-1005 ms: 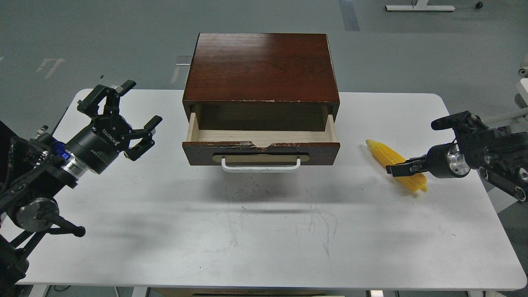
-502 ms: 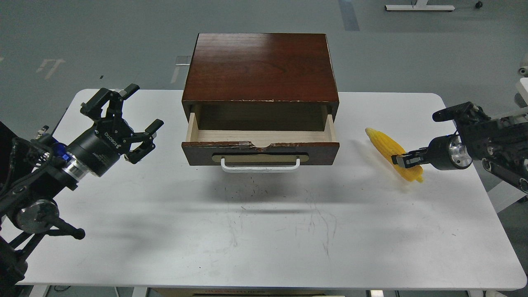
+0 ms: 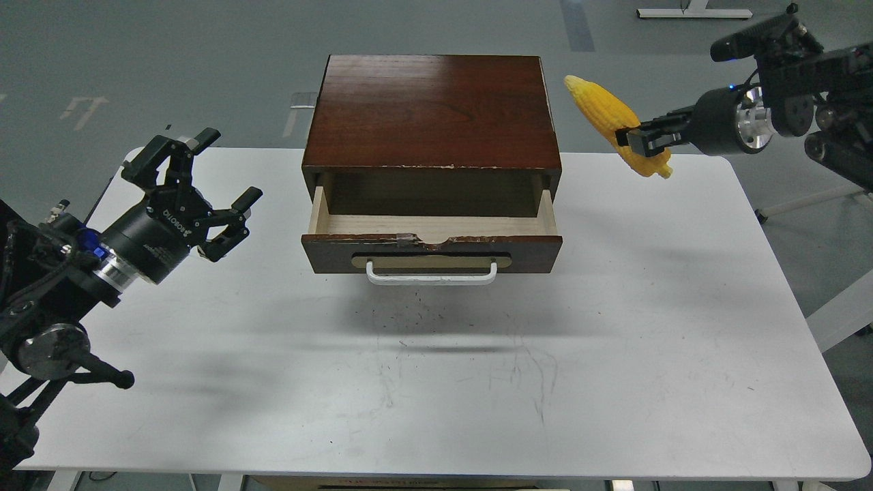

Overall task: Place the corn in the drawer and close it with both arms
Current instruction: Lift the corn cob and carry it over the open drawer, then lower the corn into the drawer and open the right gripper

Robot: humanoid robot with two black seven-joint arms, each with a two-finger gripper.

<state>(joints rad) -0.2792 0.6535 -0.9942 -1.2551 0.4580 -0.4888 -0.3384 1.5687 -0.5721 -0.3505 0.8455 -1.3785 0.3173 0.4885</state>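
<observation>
The yellow corn (image 3: 608, 116) hangs in the air to the right of the cabinet's top, held slantwise with its tapered end up-left. My right gripper (image 3: 633, 139) is shut on the corn near its thick lower end. The drawer (image 3: 432, 240) stands pulled out from the dark wood cabinet (image 3: 432, 112), its pale inside bare, its white bar handle (image 3: 432, 275) facing me. My left gripper (image 3: 199, 193) is open and empty, above the table to the left of the drawer.
The white table (image 3: 436, 382) carries the cabinet at its back middle. Grey floor lies beyond, with a white stand base (image 3: 693, 11) at the far right.
My right gripper has lifted the corn off the table, up and a little left, to cabinet-top height. My left gripper shifted slightly left and stays open.
</observation>
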